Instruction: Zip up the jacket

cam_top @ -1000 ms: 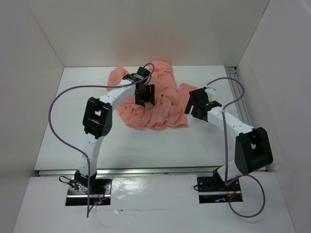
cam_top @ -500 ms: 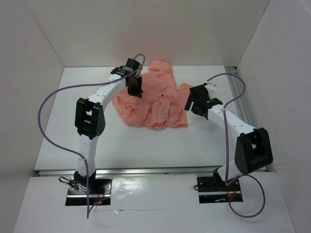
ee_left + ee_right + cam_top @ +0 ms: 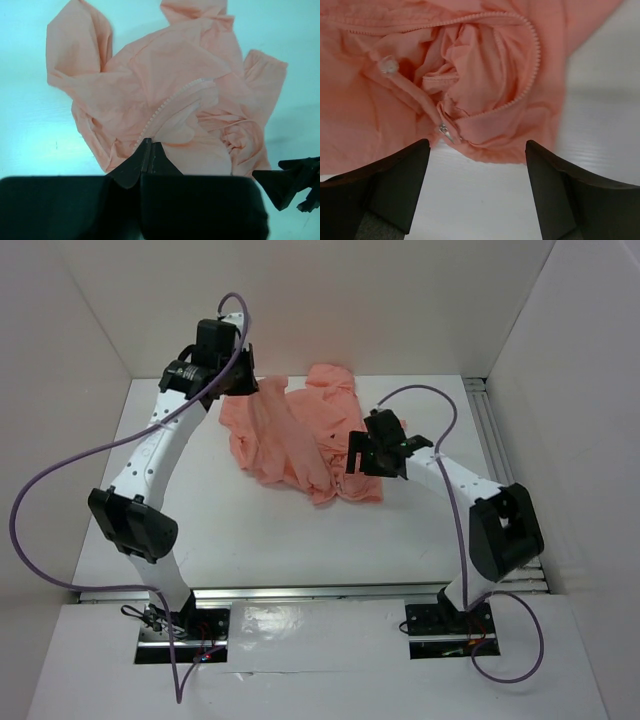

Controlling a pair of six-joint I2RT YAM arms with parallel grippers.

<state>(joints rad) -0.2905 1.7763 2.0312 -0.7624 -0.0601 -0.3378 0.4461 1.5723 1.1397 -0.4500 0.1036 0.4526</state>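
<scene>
At the far left corner of the table (image 3: pixel 250 530), the left claw (image 3: pixel 238 380) is raised off the surface and clamped tight on an edge of the jacket (image 3: pixel 300 430). Its wrist camera shows the two fingers (image 3: pixel 131 167) pressed together, and a row of pale teeth (image 3: pixel 170 100) runs down the cloth right into the pinch. A band of pink fabric stretches from that grip down toward the middle of the table. A purple cable (image 3: pixel 60 470) loops out wide from the left arm.

The jacket lies crumpled in the middle of the table, toward the back wall. One part is lifted by the left claw and the rest is bunched on the white surface.

Further right, the right claw (image 3: pixel 360 455) hangs low over the jacket's near right edge, jaws spread wide and gripping nothing. Its own camera looks past two dark fingers (image 3: pixel 395 175) onto the hem. The small metal pull (image 3: pixel 445 131) lies just beyond the gap between them, at the end of a curved line of teeth. A pale round stud (image 3: pixel 388 66) sits on the fabric up and to the left of the pull.
</scene>
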